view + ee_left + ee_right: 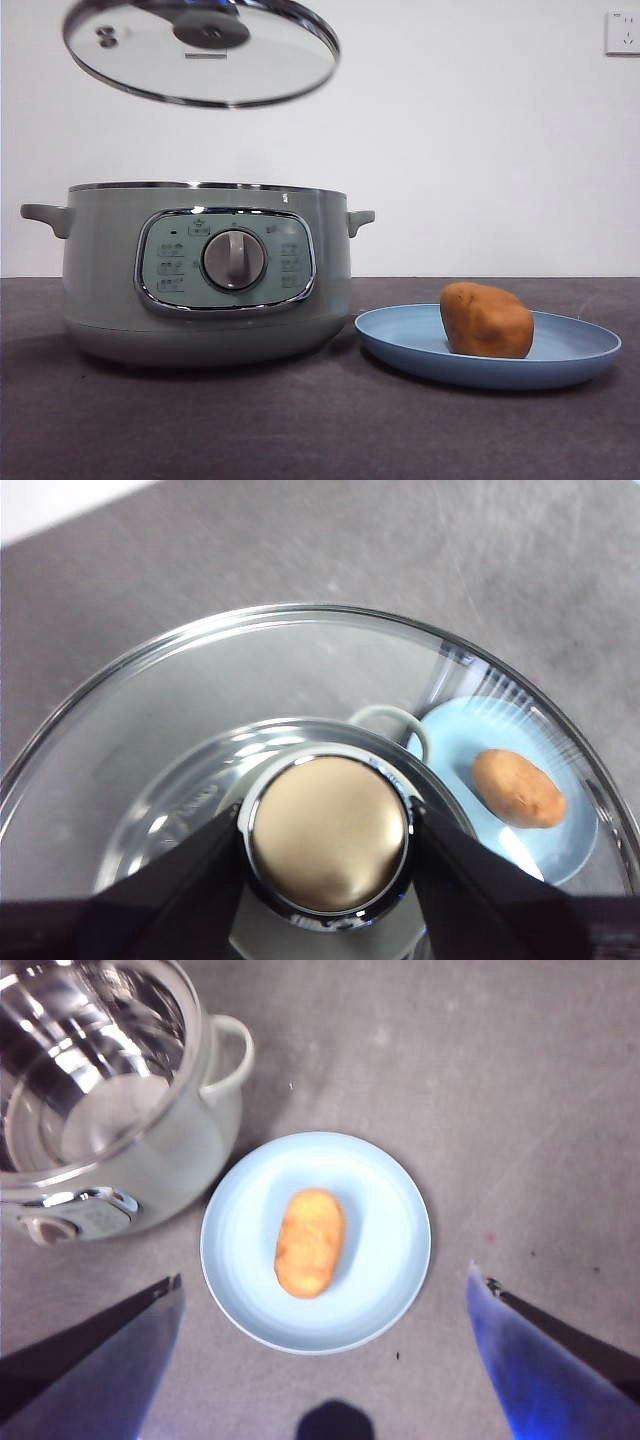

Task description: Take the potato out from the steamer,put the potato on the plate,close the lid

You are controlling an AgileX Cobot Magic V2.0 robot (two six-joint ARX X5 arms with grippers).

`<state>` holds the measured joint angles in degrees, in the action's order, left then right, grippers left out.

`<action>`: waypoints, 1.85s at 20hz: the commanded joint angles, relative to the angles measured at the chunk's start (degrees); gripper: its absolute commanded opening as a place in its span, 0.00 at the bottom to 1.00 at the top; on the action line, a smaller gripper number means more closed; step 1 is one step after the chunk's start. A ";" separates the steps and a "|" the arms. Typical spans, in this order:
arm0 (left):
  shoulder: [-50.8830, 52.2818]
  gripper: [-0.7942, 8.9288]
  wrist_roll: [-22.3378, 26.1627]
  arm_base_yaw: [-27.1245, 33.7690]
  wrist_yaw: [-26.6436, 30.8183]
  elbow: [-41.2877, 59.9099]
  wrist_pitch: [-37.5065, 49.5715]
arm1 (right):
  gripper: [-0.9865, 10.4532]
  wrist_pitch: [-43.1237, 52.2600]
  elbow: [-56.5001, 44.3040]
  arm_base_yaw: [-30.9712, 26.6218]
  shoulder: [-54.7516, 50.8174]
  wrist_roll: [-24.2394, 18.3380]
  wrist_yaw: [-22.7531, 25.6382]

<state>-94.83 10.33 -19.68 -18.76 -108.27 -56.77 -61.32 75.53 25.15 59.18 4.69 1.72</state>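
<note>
Potato [487, 320] already on the plate [400, 335] beside the open pot [100, 270], left gripper [325, 835] clamped on the lid [200, 50] knob above it, right gripper [325, 1360] spread wide and empty over the plate, so lid-closing is underway: next lower it squarely onto the rim

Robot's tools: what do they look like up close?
The left tool has two flat black jaws, wide at the bottom and narrowing toward their tips. The right tool has two black wedge-shaped jaws ending in thin points, with a bluish shine. No cables or markings show.
</note>
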 commanded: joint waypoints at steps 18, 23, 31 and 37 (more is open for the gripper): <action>0.59 0.07 -1.42 -2.67 10.47 29.38 19.28 | 0.50 -0.50 -0.22 -0.02 0.04 0.44 0.22; 0.68 0.07 -1.29 -2.71 12.50 29.90 18.34 | 0.50 -0.48 -0.22 -0.02 0.07 0.44 0.20; 0.74 0.15 -3.10 -2.71 10.99 29.42 19.30 | 0.50 -0.50 -0.22 -0.02 0.04 0.44 0.17; 0.79 0.47 -4.61 -2.71 10.95 21.66 15.47 | 0.50 -0.50 -0.22 -0.02 0.04 0.44 0.13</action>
<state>-94.02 6.98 -22.76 -8.21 -85.82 -42.02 -61.98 75.53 25.12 59.18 4.73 1.72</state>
